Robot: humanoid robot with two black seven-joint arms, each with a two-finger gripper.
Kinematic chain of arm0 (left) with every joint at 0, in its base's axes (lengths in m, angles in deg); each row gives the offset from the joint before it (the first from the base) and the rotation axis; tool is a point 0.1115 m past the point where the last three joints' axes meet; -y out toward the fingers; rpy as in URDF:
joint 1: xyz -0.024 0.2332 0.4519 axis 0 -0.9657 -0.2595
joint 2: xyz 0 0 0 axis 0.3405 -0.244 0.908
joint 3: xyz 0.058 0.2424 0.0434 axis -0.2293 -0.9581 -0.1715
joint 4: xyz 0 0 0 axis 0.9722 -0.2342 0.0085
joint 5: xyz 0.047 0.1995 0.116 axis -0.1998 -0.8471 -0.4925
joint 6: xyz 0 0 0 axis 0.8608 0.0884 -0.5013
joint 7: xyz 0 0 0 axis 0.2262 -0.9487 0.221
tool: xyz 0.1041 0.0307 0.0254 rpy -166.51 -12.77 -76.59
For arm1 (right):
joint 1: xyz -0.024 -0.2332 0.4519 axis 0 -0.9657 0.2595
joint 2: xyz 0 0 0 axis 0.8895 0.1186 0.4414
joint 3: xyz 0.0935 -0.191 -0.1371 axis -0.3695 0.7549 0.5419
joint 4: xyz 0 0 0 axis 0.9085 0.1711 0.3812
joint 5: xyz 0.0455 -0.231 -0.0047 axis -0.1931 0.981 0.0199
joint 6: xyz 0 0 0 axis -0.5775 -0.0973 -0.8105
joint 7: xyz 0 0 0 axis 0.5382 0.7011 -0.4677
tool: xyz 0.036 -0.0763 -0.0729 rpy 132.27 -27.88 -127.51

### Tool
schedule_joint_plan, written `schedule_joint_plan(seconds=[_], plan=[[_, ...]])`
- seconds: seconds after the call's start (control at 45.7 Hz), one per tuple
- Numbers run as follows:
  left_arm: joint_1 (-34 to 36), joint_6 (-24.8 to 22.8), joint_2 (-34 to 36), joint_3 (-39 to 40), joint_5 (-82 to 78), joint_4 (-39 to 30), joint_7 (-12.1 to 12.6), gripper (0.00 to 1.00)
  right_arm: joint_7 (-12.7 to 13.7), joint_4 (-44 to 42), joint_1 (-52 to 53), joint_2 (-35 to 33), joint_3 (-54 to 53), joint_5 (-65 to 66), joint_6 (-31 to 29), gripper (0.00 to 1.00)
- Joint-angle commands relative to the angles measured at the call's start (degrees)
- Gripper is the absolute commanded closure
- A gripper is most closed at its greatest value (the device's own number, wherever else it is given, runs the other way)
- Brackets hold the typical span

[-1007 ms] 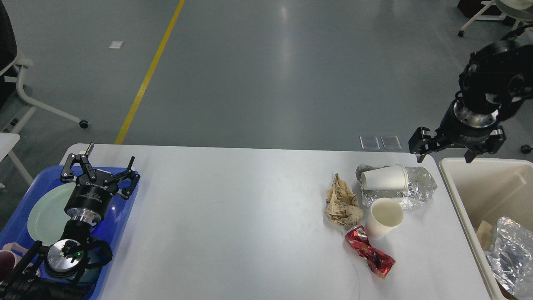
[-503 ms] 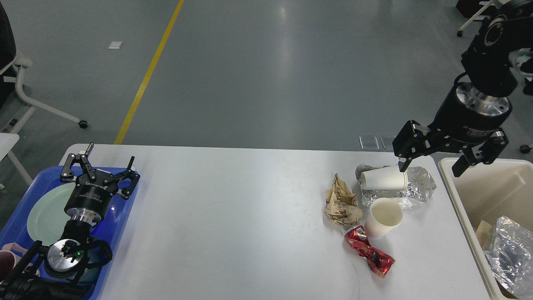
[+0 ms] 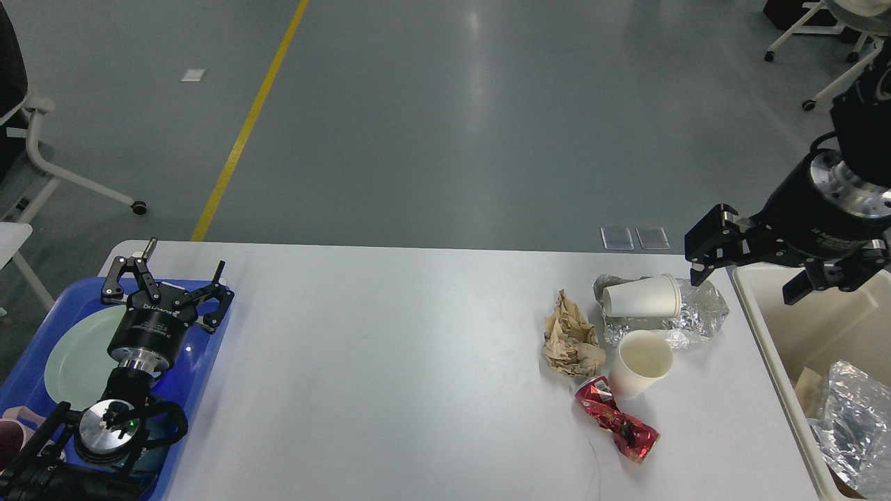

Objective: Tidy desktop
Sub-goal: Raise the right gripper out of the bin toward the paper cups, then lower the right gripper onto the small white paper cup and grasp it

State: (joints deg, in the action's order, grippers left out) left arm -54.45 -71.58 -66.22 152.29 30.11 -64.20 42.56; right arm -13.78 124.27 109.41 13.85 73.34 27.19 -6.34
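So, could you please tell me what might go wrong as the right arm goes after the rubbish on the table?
The tipped paper cup lies on crumpled foil, so the open right gripper could knock it and send it rolling. The upright paper cup touches the red wrapper and stands beside the brown paper wad; a reach into that cluster may topple it. The beige bin sits close beside the gripper, so a low swing could clip its rim.

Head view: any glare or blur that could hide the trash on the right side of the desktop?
Head view: sharp throughout, with no motion blur on the right tool. Ceiling light reflects as pale streaks on the floor, not on the desktop, which is evenly lit. The crumpled foil glints but reads clearly; shadows are soft.
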Motion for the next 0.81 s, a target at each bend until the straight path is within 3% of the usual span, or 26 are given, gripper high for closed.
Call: schedule_joint_plan(seconds=[0.0,0.088,0.372,0.678,0.788], plan=[[0.0,0.0,0.0,0.0,0.0,0.0,0.0,0.03,-4.2,0.0,-3.9,0.4,0.0,-0.9,3.7,0.00],[0.0,0.0,0.0,0.0,0.0,0.0,0.0,0.03,-6.9,-0.3,-8.2,1.4,-0.1,-0.7,4.7,0.00],[0.0,0.0,0.0,0.0,0.1,0.0,0.0,0.03,-6.8,-8.4,-27.4,4.0,-2.8,-0.5,16.4,0.00],[0.0,0.0,0.0,0.0,0.0,0.0,0.0,0.03,-5.6,-25.3,-46.4,5.0,-11.1,-1.2,17.7,0.00],[0.0,0.0,0.0,0.0,0.0,0.0,0.0,0.03,-5.6,-28.4,-50.4,5.6,-11.1,-1.2,21.5,0.00]])
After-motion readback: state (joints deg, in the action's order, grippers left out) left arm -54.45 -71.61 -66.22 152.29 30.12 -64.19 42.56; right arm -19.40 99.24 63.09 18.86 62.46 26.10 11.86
